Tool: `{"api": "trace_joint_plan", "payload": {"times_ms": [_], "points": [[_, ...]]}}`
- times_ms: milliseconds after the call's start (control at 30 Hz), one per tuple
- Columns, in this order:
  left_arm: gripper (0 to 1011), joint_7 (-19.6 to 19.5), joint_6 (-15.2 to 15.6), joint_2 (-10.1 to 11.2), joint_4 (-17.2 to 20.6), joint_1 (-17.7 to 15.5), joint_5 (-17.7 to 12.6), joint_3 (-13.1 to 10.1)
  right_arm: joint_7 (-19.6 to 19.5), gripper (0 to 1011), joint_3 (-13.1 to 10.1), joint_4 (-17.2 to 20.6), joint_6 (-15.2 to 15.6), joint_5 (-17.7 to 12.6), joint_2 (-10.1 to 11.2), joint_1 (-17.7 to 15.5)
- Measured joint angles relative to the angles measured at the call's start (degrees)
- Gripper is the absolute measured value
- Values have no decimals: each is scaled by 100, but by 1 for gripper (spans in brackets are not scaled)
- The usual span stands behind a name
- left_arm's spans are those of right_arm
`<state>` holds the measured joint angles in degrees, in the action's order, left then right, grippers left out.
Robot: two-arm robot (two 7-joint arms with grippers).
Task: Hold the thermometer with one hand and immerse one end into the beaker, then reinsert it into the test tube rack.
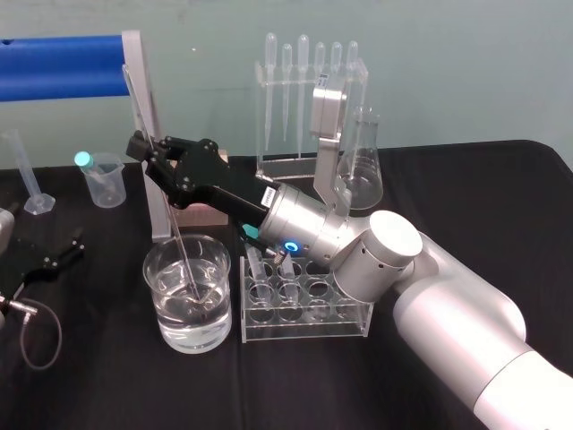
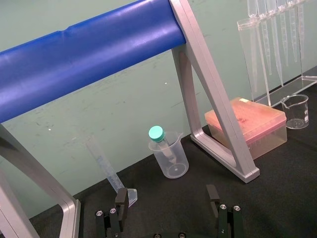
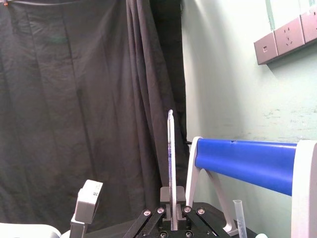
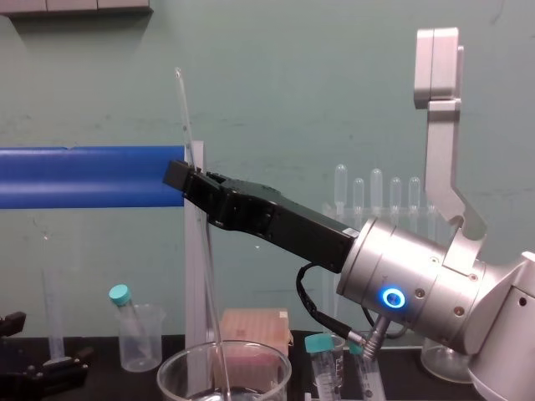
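One long, thin, clear-whitish glass thermometer (image 4: 183, 109) is pinched mid-shaft by the black right gripper (image 1: 150, 154). Its lower end sits inside the large, water-filled clear glass beaker (image 1: 159, 313), where the tip is hard to make out. It stands near-upright, its top leaning left. The left gripper (image 2: 167, 196) rests spread apart, low left.

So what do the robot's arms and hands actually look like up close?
The right arm is smooth, rounded silver-grey tubes, with a glowing blue ring light near the wrist and a thin black cable looping beside it. The right hand is black and angular, with a small white label. The left hand is black too, with two flat fingers.
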<state>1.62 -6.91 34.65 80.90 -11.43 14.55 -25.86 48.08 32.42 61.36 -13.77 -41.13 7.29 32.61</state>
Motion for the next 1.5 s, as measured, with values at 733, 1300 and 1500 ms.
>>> {"api": "trace_joint_plan", "payload": {"times_ms": [733, 1300, 1500], "points": [[1008, 0, 0, 0, 0, 0, 0, 0, 0, 58, 0, 0, 0, 0, 0, 0], [1008, 0, 0, 0, 0, 0, 0, 0, 0, 58, 0, 0, 0, 0, 0, 0], [1008, 0, 0, 0, 0, 0, 0, 0, 67, 58, -2, -20, -1, -46, -14, 7]]}}
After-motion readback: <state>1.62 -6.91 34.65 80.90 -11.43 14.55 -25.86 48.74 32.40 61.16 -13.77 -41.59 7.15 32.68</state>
